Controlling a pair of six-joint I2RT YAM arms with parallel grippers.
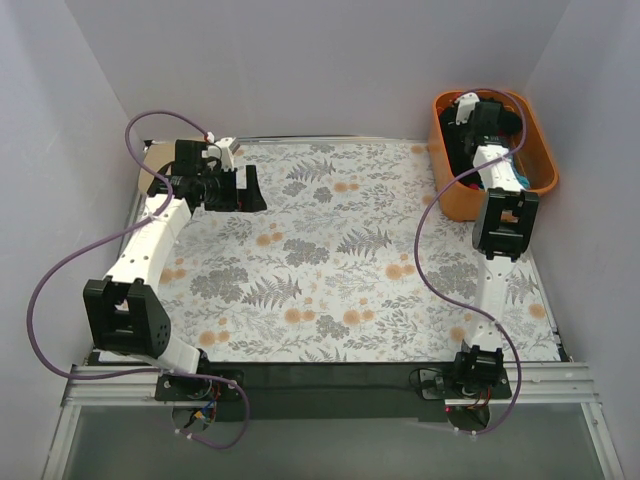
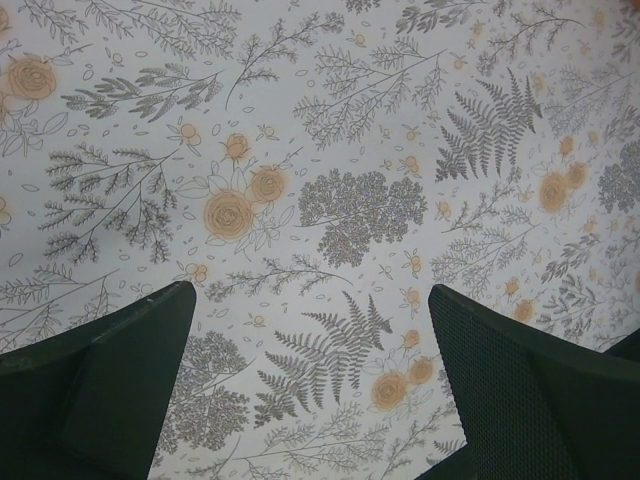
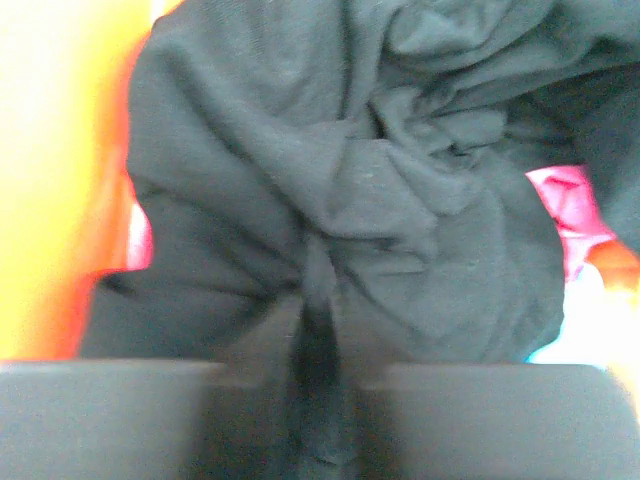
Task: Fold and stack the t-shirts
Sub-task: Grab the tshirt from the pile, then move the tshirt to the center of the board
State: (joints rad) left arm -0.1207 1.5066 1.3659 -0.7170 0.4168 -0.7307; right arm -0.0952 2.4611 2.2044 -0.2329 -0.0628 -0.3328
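A crumpled black t-shirt (image 3: 380,170) fills the right wrist view, lying in the orange tub (image 1: 545,150) at the table's back right. My right gripper (image 3: 318,305) reaches down into the tub (image 3: 50,200), its fingers pinched together on a fold of the black cloth. A strip of magenta-pink t-shirt (image 3: 570,205) shows beneath the black one. From above, the right gripper (image 1: 470,112) sits over the tub's far end, and a bit of turquoise cloth (image 1: 516,178) peeks out beside the arm. My left gripper (image 1: 240,192) hovers at the back left, open (image 2: 310,290) with nothing between its fingers.
The floral-patterned sheet (image 1: 340,250) covers the tabletop. White walls close in on the left, back and right. A purple cable (image 1: 60,270) loops beside the left arm, and another (image 1: 425,250) hangs along the right arm.
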